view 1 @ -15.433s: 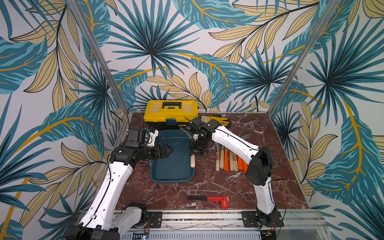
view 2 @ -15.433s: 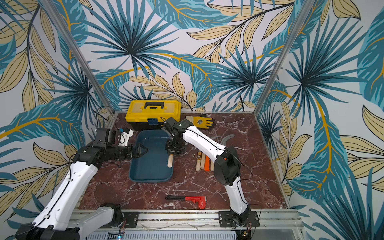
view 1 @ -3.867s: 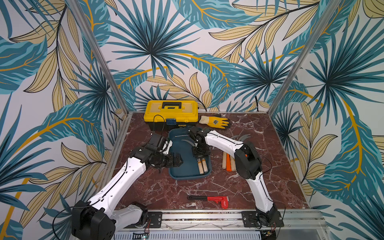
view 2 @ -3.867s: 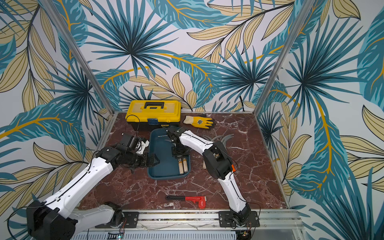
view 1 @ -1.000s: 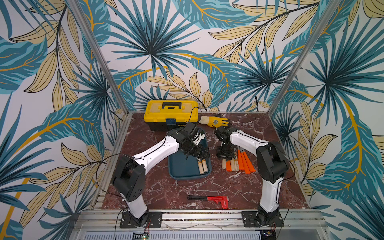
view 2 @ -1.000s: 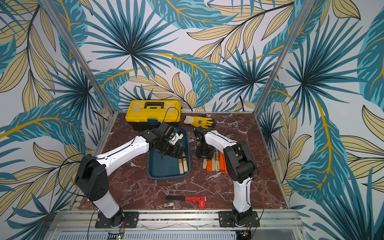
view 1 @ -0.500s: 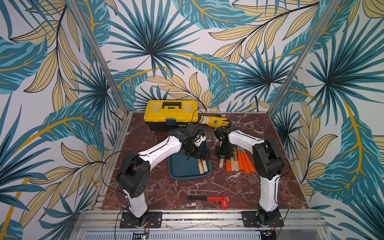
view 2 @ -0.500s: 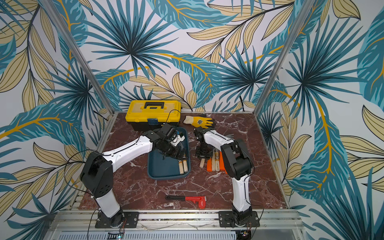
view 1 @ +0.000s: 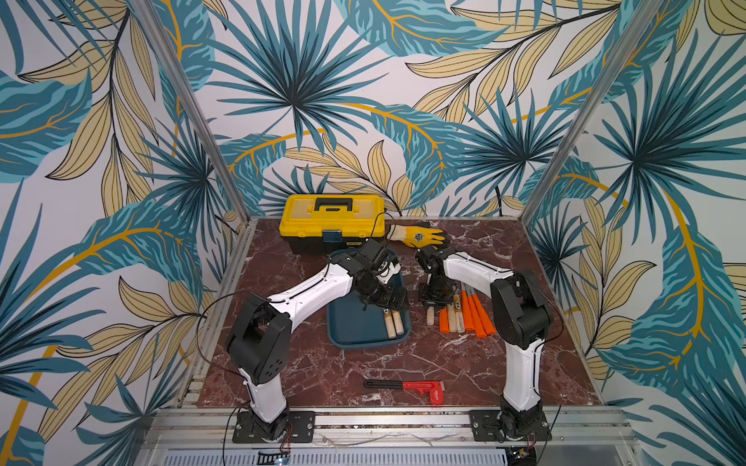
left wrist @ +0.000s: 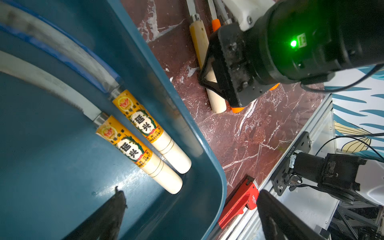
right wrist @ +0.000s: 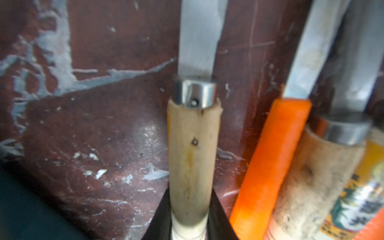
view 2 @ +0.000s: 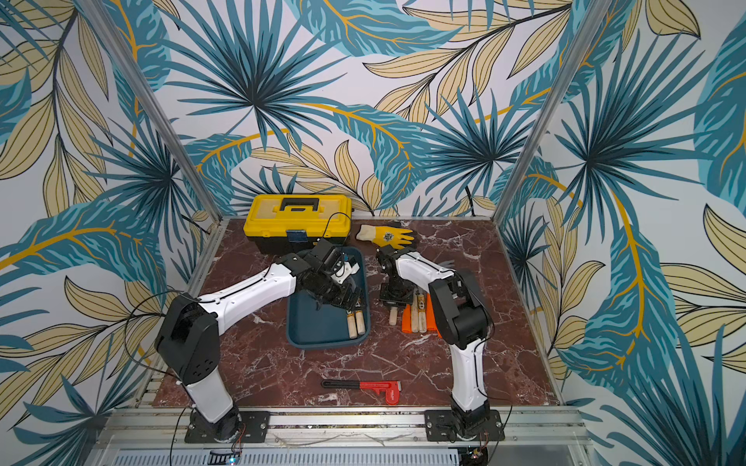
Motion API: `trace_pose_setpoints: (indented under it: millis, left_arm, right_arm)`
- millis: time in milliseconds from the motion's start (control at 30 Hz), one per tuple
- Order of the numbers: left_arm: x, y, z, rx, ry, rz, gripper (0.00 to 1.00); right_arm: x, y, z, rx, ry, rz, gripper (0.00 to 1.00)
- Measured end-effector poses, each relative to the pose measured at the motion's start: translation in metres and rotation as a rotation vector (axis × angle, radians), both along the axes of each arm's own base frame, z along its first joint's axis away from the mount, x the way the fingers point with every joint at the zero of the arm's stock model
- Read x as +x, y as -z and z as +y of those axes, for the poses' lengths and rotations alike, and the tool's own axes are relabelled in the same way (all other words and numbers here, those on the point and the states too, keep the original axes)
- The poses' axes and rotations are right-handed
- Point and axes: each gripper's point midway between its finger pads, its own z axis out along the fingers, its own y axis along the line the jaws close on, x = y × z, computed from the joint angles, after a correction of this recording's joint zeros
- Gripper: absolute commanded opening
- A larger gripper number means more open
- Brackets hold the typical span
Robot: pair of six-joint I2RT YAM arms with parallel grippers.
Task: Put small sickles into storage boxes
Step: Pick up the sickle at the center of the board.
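The right claw (right wrist: 190,209) is clenched on a pale wooden-handled sickle (right wrist: 193,145) on the red-brown marble bench (view 1: 323,375), beside the dark teal plastic tray (view 1: 351,335). The left claw (left wrist: 189,192), released, hangs over this tray.

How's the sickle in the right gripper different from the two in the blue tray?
The gripped sickle has its yellow label turned mostly away; the two tray sickles show theirs. It sits beside the tray, clamped by the right gripper; they lie free inside. All have pale wooden handles and grey blades.
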Motion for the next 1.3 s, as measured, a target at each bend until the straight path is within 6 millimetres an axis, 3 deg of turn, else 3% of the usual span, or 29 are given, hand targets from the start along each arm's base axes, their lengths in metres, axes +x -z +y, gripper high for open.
trace_pose_setpoints:
  millis: [767,1300]
  left_arm:
    - [-0.014,-0.027,0.019,-0.013,-0.043,-0.064,0.99]
    - [-0.038,-0.041,0.052,-0.004,-0.122,-0.116,0.99]
  right_arm:
    - [-0.001,-0.046,0.008,0.059,0.009,-0.102,0.0]
    - [-0.027,-0.079,0.034,0.082,-0.072,-0.134,0.0]
